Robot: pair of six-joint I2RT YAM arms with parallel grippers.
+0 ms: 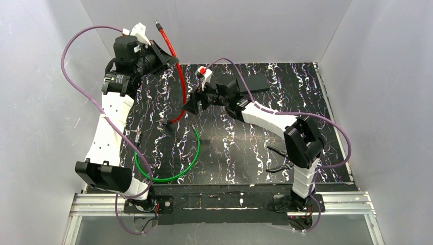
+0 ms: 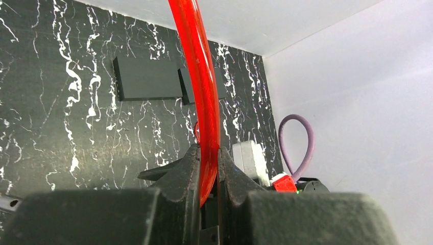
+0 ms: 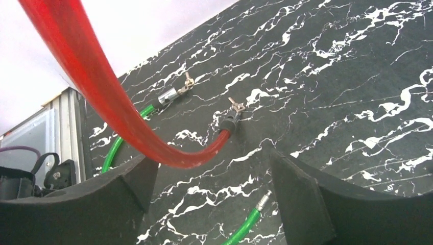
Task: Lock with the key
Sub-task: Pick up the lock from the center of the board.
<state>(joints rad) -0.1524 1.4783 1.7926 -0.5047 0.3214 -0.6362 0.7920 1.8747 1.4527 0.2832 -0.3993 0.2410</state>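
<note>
My left gripper (image 2: 208, 153) is shut on a red cable lock (image 2: 199, 76) and holds it high at the back left (image 1: 176, 66), its metal pin end (image 1: 157, 24) pointing up. The cable droops to its black lock head (image 3: 231, 121) on the table, and a small key (image 3: 236, 105) sticks out of that head. My right gripper (image 3: 212, 168) is open just above the table near this low end. The red cable (image 3: 102, 97) passes in front of its left finger without being gripped.
A green cable lock (image 1: 191, 158) curves across the near part of the marbled black table (image 1: 286, 107). Its silver head (image 3: 168, 95) carries its own key (image 3: 188, 81), and its pin end (image 3: 261, 200) lies below my right fingers. Black blocks (image 2: 148, 79) sit at the back.
</note>
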